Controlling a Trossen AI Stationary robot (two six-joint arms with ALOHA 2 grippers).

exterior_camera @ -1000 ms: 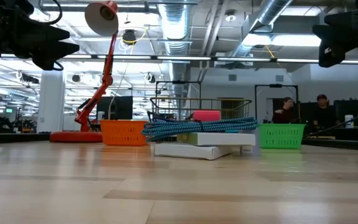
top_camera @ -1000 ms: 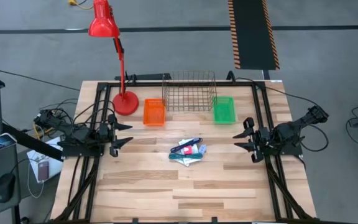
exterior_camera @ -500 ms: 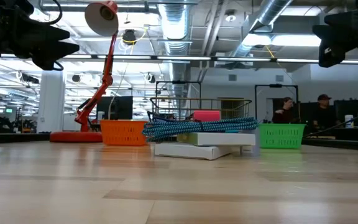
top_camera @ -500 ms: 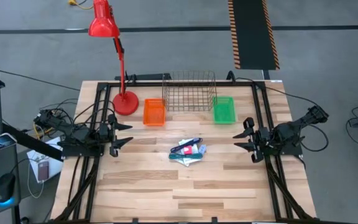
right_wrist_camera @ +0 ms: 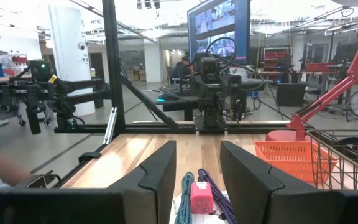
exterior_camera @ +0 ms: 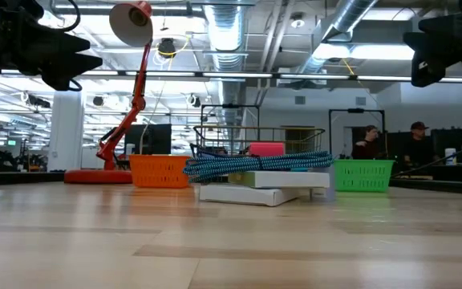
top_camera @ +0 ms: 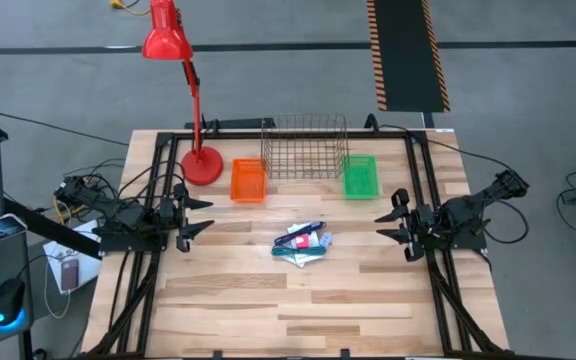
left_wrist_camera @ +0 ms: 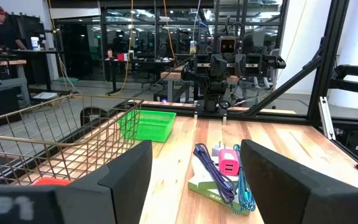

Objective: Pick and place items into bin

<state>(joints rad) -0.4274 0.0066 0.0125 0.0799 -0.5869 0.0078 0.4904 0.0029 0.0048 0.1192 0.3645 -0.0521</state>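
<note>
The items lie in one small pile (top_camera: 303, 243) at the table's middle: a pink-red block (left_wrist_camera: 230, 168), a purple cord (left_wrist_camera: 211, 171), a teal-and-blue braided cord (exterior_camera: 255, 163), and flat white packets (exterior_camera: 263, 186) underneath, resting on the wood. My left gripper (top_camera: 200, 215) hovers open at the table's left side, pointing at the pile. My right gripper (top_camera: 388, 222) hovers open at the right side, facing it too. Both are well clear of the pile. In the wrist views the pile sits beyond the left gripper (left_wrist_camera: 196, 149) and beyond the right gripper (right_wrist_camera: 197, 149).
Along the far side stand an orange bin (top_camera: 249, 180), a wire basket (top_camera: 306, 147) and a green bin (top_camera: 361, 176). A red desk lamp's base (top_camera: 202, 165) sits far left. Dark frame rails (top_camera: 158, 200) run along both sides. People show in the room behind (exterior_camera: 369, 141).
</note>
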